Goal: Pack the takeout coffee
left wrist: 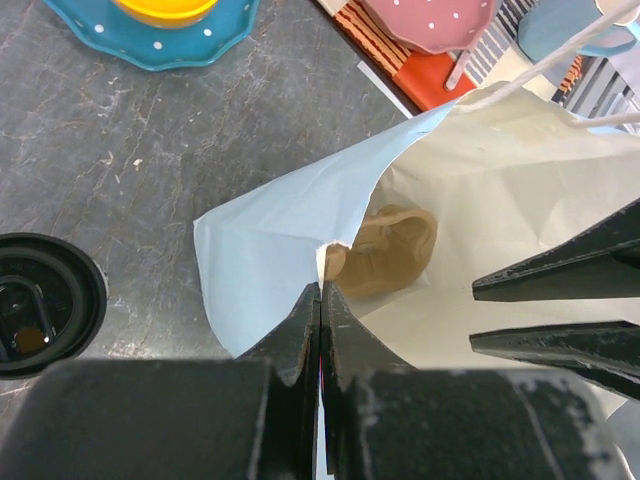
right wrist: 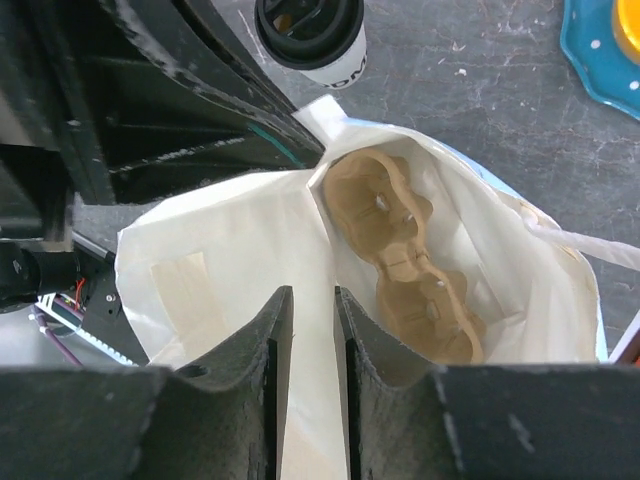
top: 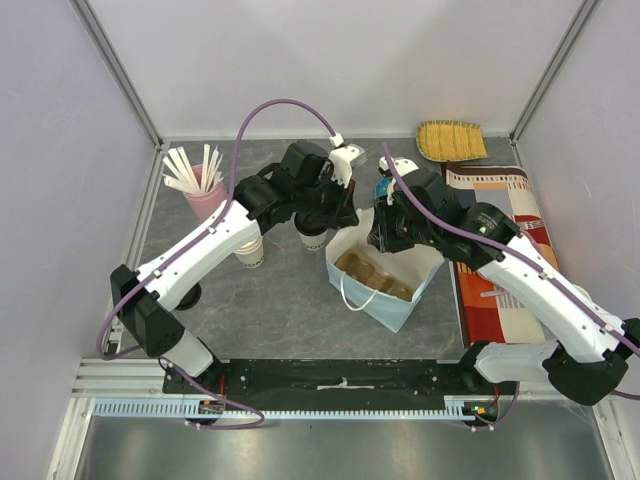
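The takeout coffee (top: 312, 238), a white cup with a black lid, stands on the table just left of the light-blue paper bag (top: 392, 305), half under my left arm. Its lid (left wrist: 40, 305) shows at the left of the left wrist view, and the coffee (right wrist: 312, 35) also shows in the right wrist view. My left gripper (left wrist: 321, 290) is shut on the bag's rim at its back-left corner. My right gripper (right wrist: 313, 292) stands slightly open over the back rim, the white bag wall (right wrist: 230, 250) running through the gap. A brown cardboard cup tray (right wrist: 410, 260) lies at the bag's bottom.
A pink cup of white sticks (top: 200, 190) and stacked paper cups (top: 250, 250) stand at the left. A yellow woven mat (top: 452, 140) lies at the back right, beside an orange striped cloth (top: 500, 250). A blue plate (left wrist: 150, 45) lies beyond the bag.
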Robot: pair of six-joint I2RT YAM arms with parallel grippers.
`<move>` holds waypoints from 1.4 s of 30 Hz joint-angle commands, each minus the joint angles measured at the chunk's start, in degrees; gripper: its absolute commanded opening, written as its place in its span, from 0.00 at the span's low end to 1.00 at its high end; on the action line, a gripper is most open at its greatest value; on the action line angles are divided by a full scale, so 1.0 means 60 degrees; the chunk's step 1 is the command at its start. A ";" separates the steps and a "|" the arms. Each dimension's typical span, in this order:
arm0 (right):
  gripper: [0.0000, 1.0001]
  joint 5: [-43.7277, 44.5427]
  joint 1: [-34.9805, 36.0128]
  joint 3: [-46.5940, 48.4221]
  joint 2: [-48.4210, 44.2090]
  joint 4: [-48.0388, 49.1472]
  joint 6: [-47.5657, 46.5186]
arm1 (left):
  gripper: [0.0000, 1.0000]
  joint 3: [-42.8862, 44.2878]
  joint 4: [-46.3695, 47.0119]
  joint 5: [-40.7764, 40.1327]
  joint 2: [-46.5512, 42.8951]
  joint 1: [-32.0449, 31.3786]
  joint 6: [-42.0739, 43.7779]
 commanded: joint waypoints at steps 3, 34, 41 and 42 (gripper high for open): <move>0.35 0.0306 0.0009 0.1002 -0.0035 -0.0555 -0.0132 | 0.02 0.0237 0.0580 0.0424 0.0322 -0.0037 -0.0264; 0.68 0.0672 -0.0107 0.4078 0.1355 -0.0234 -0.0191 | 0.84 0.1820 -0.0328 -0.2784 -0.0556 0.0417 0.2036; 0.84 0.1243 -0.0503 0.5424 0.2235 0.0001 -0.0132 | 0.86 0.1189 -0.0636 -0.2740 -0.0863 0.1163 0.1436; 0.87 0.1302 -0.0591 0.5587 0.2352 0.0015 -0.0233 | 0.86 0.1160 -0.0680 -0.2726 -0.0893 0.1237 0.1392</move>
